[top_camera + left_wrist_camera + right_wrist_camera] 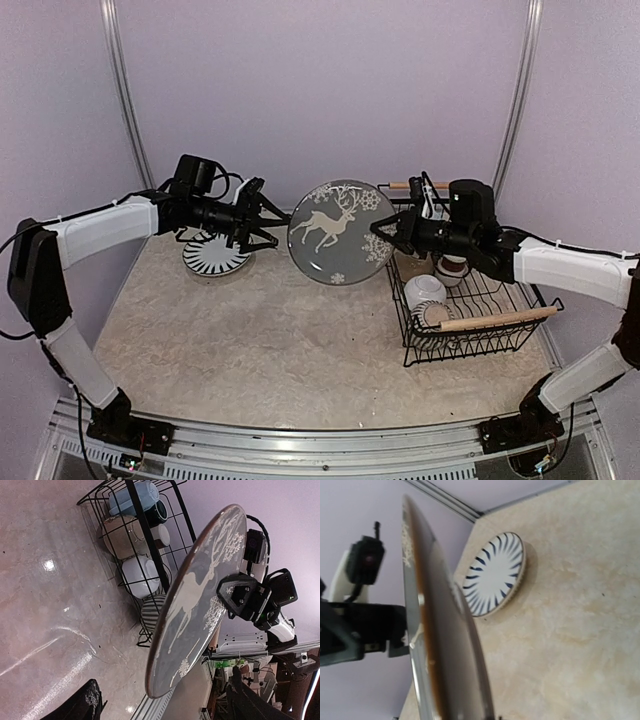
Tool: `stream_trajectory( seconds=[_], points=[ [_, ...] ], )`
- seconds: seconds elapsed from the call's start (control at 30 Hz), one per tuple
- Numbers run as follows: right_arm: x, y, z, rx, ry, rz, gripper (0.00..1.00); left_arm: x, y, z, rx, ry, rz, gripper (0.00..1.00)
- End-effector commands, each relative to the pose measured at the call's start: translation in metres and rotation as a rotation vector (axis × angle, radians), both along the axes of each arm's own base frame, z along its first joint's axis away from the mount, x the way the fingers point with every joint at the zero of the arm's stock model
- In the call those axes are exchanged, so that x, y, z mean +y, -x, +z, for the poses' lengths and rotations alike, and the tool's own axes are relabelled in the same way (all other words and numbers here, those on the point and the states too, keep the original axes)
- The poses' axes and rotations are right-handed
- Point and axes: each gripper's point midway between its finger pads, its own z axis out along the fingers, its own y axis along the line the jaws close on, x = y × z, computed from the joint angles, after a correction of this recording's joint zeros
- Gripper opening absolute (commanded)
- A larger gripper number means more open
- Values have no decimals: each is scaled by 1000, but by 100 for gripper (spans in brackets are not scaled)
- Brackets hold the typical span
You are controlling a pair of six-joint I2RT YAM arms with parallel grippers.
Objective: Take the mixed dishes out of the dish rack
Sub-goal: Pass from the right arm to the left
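While the right pincer (382, 228) is pressed onto one rim of the deer plate (338, 232), holding it upright in mid-air, the left pincer (275, 226) stands spread at the opposite rim. I cannot tell whether its fingers touch the plate yet. I judge this to be a handover, partway through the unloading.

The striped plate (213, 255) lies flat on the table just below and behind the left pincer, so one dish is already out. The dish rack (497, 320) sits beneath and behind the right pincer. It holds a white bowl (425, 290) and several mugs, so most of the work remains.

Next, I think the left fingers must close squarely on the rim before the right ones let go. The plate is glazed and gripped by its edge only, so a skewed bite could let it swing or slip.

The tabletop (300, 340) is pale, mottled and stone-like, with glare showing in the left wrist view. Lilac walls (320, 90) close the cell in beyond both pincers.
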Motion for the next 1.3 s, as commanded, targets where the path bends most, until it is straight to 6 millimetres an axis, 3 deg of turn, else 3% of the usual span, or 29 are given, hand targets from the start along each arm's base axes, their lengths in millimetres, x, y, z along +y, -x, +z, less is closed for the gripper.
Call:
stream_trajectory(
  seconds=[0.0, 0.13, 0.3, 0.53, 0.83, 0.9, 0.97, 1.03, 1.07, 1.2, 1.27],
  points=[
    [6, 9, 85, -197, -175, 49, 0, 3, -1, 1, -8, -10, 8, 82],
    [12, 7, 84, -185, -200, 68, 0, -8, 9, 7, 11, 70, -70, 76],
    [23, 5, 83, -173, -229, 108, 0, -16, 17, 8, 22, 99, -116, 54],
    [30, 5, 78, -156, -245, 121, 0, -19, 16, 4, 57, 120, -133, 39],
    [35, 6, 71, -146, -241, 128, 0, -18, 14, 4, 68, 123, -123, 23],
    [35, 6, 69, -145, -234, 123, 0, -16, 12, 3, 72, 121, -116, 16],
    [34, 4, 66, -147, -216, 114, 0, -12, 7, 4, 74, 116, -98, 0],
    [31, 2, 64, -150, -185, 92, 0, -7, 2, 4, 74, 109, -73, 0],
    [29, 1, 63, -157, -167, 80, 10, -2, -2, 3, 70, 106, -56, 0],
    [6, -7, 54, -166, -36, -16, 78, 24, -23, 3, 39, 84, 45, 0],
    [-15, -12, 51, -166, 36, -78, 97, 45, -39, 0, 38, 41, 132, 0]
  ],
)
